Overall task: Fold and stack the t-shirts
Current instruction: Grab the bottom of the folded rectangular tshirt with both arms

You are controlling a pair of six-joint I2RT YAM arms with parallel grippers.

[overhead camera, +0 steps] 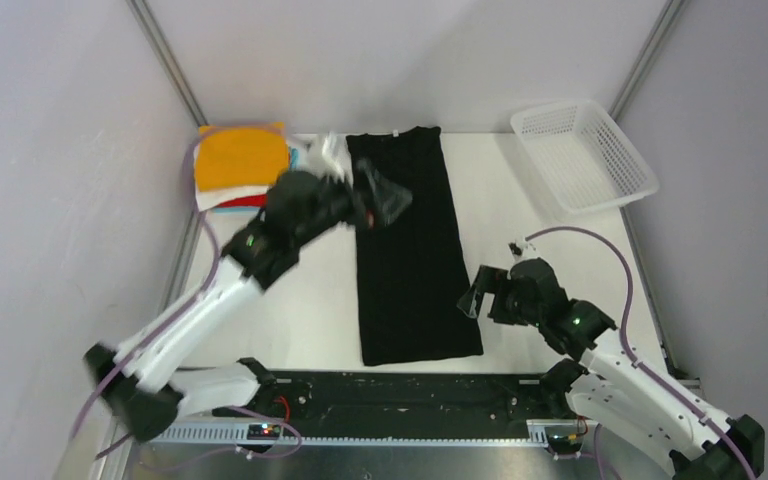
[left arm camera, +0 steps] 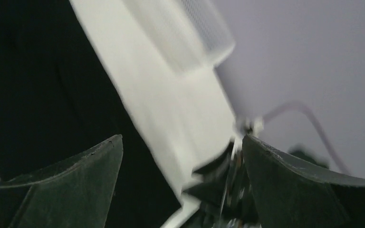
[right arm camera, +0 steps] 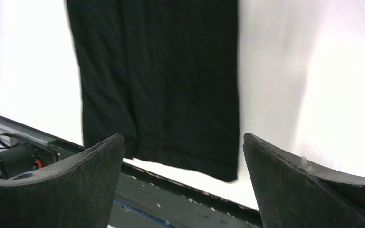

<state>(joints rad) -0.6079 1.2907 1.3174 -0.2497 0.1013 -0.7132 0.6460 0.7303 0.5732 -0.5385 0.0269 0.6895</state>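
A black t-shirt (overhead camera: pixel 410 250) lies flat as a long folded strip down the middle of the white table; it also shows in the left wrist view (left arm camera: pixel 43 85) and the right wrist view (right arm camera: pixel 161 80). A stack of folded shirts, orange (overhead camera: pixel 242 155) on top with white, red and light blue under it, sits at the back left. My left gripper (overhead camera: pixel 385 200) is open and empty over the strip's upper left edge. My right gripper (overhead camera: pixel 472 298) is open and empty beside the strip's lower right edge.
A white plastic mesh basket (overhead camera: pixel 585 155) stands at the back right, blurred in the left wrist view (left arm camera: pixel 195 33). Grey walls close in the table on both sides. A black rail (overhead camera: pixel 410 390) runs along the near edge.
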